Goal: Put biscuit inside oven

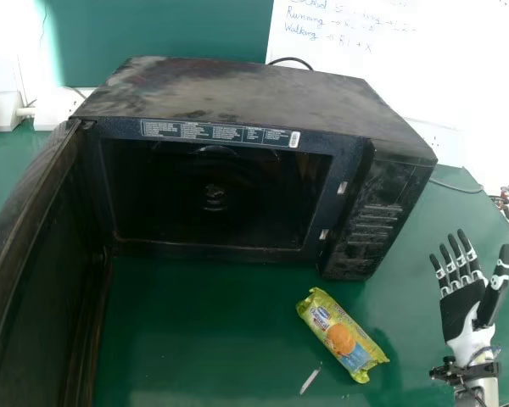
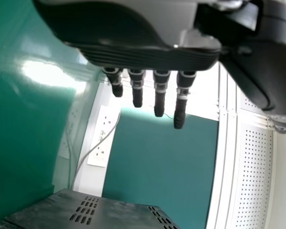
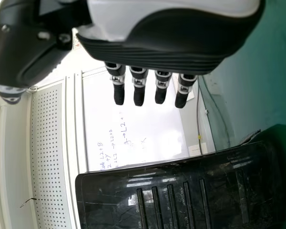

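Nearest to the robot, a pale scrap [image 1: 310, 380] lay on the green table [image 1: 195, 339], and just beyond it was the biscuit packet [image 1: 342, 333], lying aslant, one crimped end towards the oven's control side. From where I stood it looked light, the wrapper thin and probably slippery, the biscuits inside stiff but easy to crack. I'd have taken it across the middle, a hold on both long sides, firm enough to stop it sliding and no harder; the loose crimped ends looked likely to fold or tear.

The right hand [image 1: 465, 312] stood well apart from it, on the packet's outer side, palm facing inward and holding nothing, its fingers straight and spread wide. The next move, I judged, was to turn that palm downward and come down on the packet.

Across on the other side hung the open oven door [image 1: 34, 280], and past its outer face was the left hand [image 2: 138, 55], fingers stretched out, holding nothing. Behind, the black oven [image 1: 237, 93] gaped, its dark cavity [image 1: 212, 203] facing the robot; the sill and the control-side frame were what a packet carried in low or crooked might catch. Farthest back stood a white board [image 1: 348, 51] with handwriting.
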